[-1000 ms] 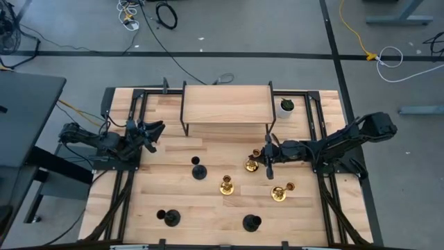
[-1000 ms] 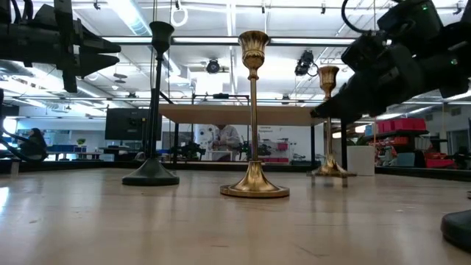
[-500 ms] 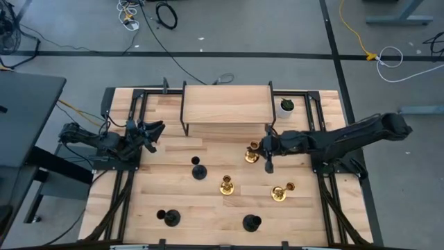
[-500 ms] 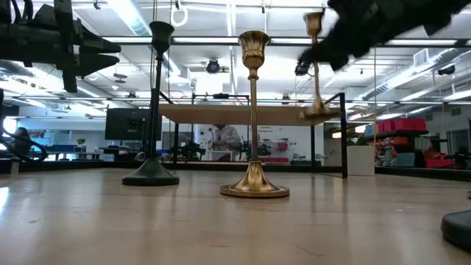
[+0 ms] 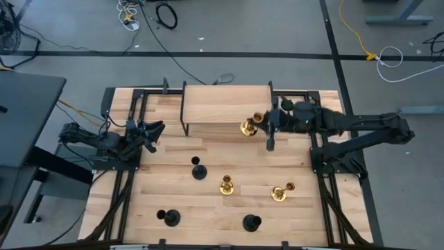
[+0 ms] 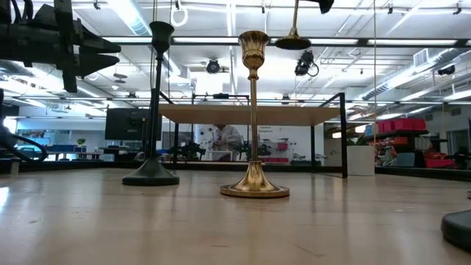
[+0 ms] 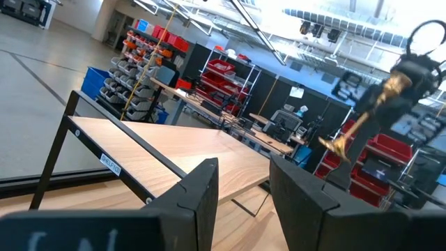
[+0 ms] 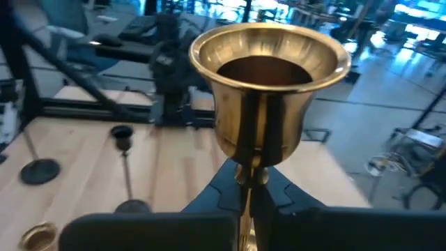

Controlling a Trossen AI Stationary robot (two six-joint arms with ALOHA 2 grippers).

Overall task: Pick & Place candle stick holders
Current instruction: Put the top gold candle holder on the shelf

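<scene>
My right gripper (image 5: 266,123) is shut on a gold candle stick holder (image 5: 249,127), raised beside the right end of the wooden shelf (image 5: 227,104). Its base (image 6: 293,43) shows high in the low view. Two gold holders (image 5: 226,185) (image 5: 279,192) and three black ones (image 5: 199,171) (image 5: 170,218) (image 5: 251,223) stand on their round bases on the table. My left gripper (image 5: 151,130) is open and empty at the table's left side. My right gripper pinches the gold holder's thin stem (image 8: 247,183) between its two fingers, just below the top cup (image 8: 268,84). The fingers come level from the table's right side and lie across the stem. The holder is lifted clear and hangs tilted, base (image 7: 338,143) lower than cup.
A small white pot with a green plant (image 5: 286,105) stands at the far right, close behind my right arm. The shelf's black legs (image 5: 270,128) stand near the held holder. Black rails (image 5: 125,180) run along both table sides.
My right gripper has lifted the gold holder off the table and carried it up and toward the far edge, to the shelf's right end. The holder has gone from standing on the table to hanging tilted, clear of it.
</scene>
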